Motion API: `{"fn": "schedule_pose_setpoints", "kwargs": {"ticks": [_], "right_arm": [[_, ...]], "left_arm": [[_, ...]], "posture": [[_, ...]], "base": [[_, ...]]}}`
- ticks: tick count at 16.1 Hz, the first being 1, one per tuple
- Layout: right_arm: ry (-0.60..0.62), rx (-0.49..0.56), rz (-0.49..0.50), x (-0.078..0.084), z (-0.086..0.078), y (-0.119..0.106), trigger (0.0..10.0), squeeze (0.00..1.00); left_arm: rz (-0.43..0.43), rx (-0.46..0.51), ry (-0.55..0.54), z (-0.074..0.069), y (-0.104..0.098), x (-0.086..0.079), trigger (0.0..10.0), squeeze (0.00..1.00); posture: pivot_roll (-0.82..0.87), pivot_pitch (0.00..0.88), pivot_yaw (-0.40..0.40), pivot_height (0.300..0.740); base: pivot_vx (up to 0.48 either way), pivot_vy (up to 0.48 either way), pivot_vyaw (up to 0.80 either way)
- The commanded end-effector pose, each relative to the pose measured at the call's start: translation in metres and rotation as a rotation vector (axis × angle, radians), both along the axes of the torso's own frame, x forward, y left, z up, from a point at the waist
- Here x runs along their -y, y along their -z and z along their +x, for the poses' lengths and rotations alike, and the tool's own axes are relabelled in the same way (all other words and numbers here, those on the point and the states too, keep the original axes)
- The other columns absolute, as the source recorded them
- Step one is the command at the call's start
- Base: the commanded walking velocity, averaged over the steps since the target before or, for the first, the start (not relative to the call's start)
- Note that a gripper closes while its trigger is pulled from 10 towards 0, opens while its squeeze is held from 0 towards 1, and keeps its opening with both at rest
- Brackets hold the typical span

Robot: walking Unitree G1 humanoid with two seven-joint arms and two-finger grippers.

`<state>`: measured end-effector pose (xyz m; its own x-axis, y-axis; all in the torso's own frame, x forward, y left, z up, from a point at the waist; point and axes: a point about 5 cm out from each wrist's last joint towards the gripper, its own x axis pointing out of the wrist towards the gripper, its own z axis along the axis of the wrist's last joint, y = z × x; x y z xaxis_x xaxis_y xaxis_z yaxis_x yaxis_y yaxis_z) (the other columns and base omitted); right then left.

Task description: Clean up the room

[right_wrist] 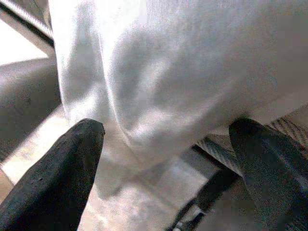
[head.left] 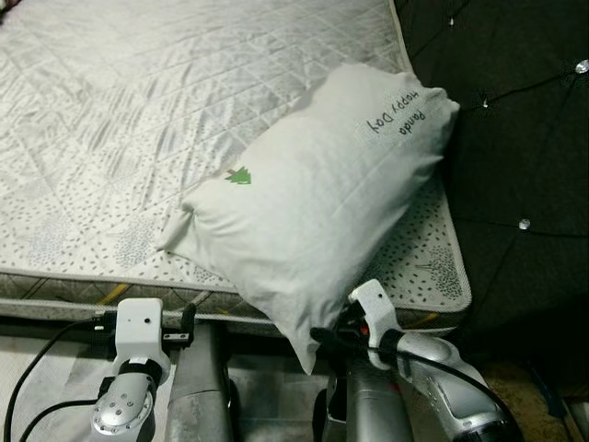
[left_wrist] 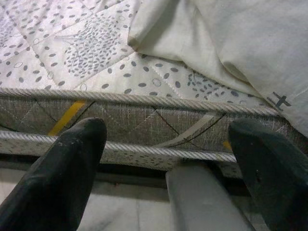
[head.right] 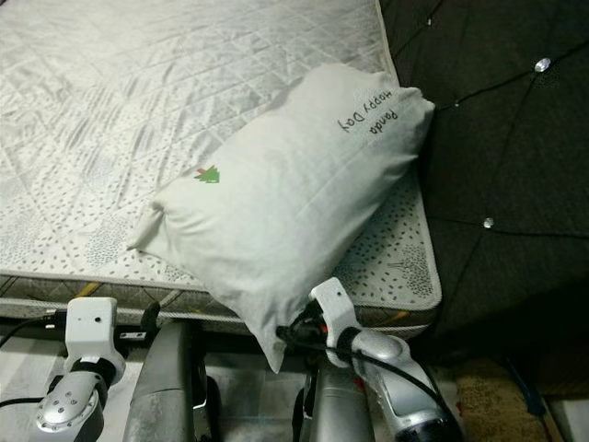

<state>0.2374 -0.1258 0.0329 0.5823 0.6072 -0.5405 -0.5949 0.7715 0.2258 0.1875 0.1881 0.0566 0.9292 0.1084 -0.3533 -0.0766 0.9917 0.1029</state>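
A white pillow (head.left: 313, 193) with a small green tree print and dark lettering lies slanted on the bare quilted mattress (head.left: 120, 110), near its right front corner. The pillow's lower corner hangs over the mattress front edge. My right gripper (right_wrist: 168, 139) is open just right of that hanging corner, and the white cloth (right_wrist: 159, 72) lies between and beyond its fingers without being pinched. My left gripper (left_wrist: 168, 139) is open in front of the mattress side band (left_wrist: 144, 120), to the left of the pillow, holding nothing.
A dark padded headboard (head.left: 525, 138) with shiny studs rises along the mattress's right side. Pale floor (head.left: 267, 387) shows below the bed edge. My grey legs (head.left: 198, 387) stand close to the bed front. A black cable (head.left: 37, 368) loops at lower left.
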Motion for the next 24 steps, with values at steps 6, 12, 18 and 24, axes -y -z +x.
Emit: {"fn": "schedule_pose_setpoints", "kwargs": {"ticks": [6, 12, 18, 24], "right_arm": [[0.23, 0.038, 0.285, -0.028, 0.035, -0.029, 0.0, 0.0], [0.342, -0.003, 0.362, -0.044, 0.04, -0.026, 0.0, 0.0], [0.476, 0.043, 0.293, -0.023, 0.057, -0.024, 0.0, 0.0], [0.55, 0.339, 0.086, 0.021, 0.098, -0.057, 0.0, 0.0]], "left_arm": [[0.005, 0.002, 0.015, 0.0, -0.006, -0.01, 10.0, 0.0], [0.044, 0.005, -0.036, -0.006, -0.008, -0.024, 10.0, 0.0], [0.037, 0.039, -0.03, 0.008, -0.013, -0.021, 10.0, 0.0], [0.013, 0.072, -0.006, 0.025, -0.015, -0.009, 10.0, 0.0]], "posture": [[0.14, 0.2, -0.042, 0.586], [0.17, 0.192, -0.04, 0.586], [0.15, 0.169, -0.037, 0.586], [0.13, 0.128, -0.039, 0.586]], "base": [[0.0, 0.0, 0.0], [0.0, 0.0, 0.0], [0.0, 0.0, 0.0], [0.0, 0.0, 0.0]]}}
